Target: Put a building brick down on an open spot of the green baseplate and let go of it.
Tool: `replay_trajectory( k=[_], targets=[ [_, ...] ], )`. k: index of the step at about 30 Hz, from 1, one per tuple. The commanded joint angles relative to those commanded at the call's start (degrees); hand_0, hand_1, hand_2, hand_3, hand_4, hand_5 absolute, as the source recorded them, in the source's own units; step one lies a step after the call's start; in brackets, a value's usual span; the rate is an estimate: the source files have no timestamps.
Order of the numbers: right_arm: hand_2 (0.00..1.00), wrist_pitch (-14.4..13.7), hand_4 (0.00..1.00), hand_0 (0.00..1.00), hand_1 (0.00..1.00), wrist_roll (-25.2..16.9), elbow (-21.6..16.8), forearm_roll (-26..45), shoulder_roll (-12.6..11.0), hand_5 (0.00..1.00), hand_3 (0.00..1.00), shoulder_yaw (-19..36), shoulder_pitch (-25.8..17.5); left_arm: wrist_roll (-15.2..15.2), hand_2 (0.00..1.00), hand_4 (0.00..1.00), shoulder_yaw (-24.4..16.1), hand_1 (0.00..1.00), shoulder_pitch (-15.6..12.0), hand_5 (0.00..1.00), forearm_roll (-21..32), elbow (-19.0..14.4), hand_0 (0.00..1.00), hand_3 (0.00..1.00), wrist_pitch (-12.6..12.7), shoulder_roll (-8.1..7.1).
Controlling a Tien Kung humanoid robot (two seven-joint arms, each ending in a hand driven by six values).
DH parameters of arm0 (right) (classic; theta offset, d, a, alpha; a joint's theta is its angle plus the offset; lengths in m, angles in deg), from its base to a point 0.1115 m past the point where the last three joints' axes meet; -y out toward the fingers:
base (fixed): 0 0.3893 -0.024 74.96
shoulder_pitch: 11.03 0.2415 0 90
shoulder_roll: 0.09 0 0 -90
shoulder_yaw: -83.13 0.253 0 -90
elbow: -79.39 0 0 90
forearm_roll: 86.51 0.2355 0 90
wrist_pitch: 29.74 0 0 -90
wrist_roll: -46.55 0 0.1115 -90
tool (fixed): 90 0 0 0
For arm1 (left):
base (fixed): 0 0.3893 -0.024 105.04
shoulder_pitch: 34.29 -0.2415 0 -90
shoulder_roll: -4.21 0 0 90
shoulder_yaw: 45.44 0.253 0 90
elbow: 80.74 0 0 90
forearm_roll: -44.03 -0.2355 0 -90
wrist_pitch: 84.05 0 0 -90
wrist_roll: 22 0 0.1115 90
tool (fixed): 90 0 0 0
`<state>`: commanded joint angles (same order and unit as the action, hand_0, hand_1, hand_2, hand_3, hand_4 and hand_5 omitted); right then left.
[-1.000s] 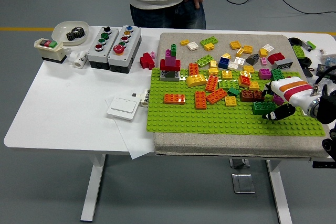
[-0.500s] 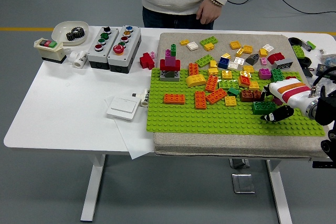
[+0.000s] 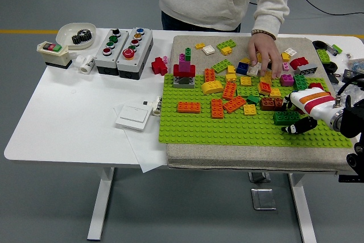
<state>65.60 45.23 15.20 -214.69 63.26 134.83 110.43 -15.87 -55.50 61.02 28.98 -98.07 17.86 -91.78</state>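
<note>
The green baseplate [image 3: 205, 129] lies on a beige mat and carries many bricks along its far half. A dark green brick [image 3: 284, 118] sits on the plate near its right end. My right hand [image 3: 293, 117], white with orange stripes and black fingers, comes in from the right edge. Its fingers curl around the right end of that brick, the thumb just below it. A person at the far side reaches one hand [image 3: 263, 50] down onto the loose bricks behind the plate.
Orange bricks [image 3: 188, 107] and a red-and-magenta stack [image 3: 184, 72] stand on the plate's left part. Two button boxes [image 3: 123, 51], a bowl with a gear [image 3: 76, 33], a white switch plate [image 3: 134, 116] and paper lie on the table to the left. Bare studs run along the plate's near strip.
The person has leaned in and lowered a hand onto the loose bricks at the back. My right hand and the dark green brick have hardly moved.
</note>
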Motion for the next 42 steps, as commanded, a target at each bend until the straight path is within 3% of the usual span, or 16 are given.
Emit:
replay_trajectory(
  k=[22,42],
  targets=[
    [0.578,-0.85,0.894,0.376,0.485,-0.21,2.70,-0.81,0.80,0.432,0.593,-0.23,0.57,0.31,0.796,0.792,-0.45,0.762,0.11,0.752,-0.77,-0.07,0.742,0.698,-0.07,-0.05],
    [0.532,-1.84,0.828,0.313,0.433,-0.31,3.78,-1.81,1.23,0.456,0.536,-1.11,0.77,0.47,0.795,0.792,-0.62,0.763,0.21,0.754,-1.07,-0.14,0.742,0.699,-0.12,-0.10]
  ],
)
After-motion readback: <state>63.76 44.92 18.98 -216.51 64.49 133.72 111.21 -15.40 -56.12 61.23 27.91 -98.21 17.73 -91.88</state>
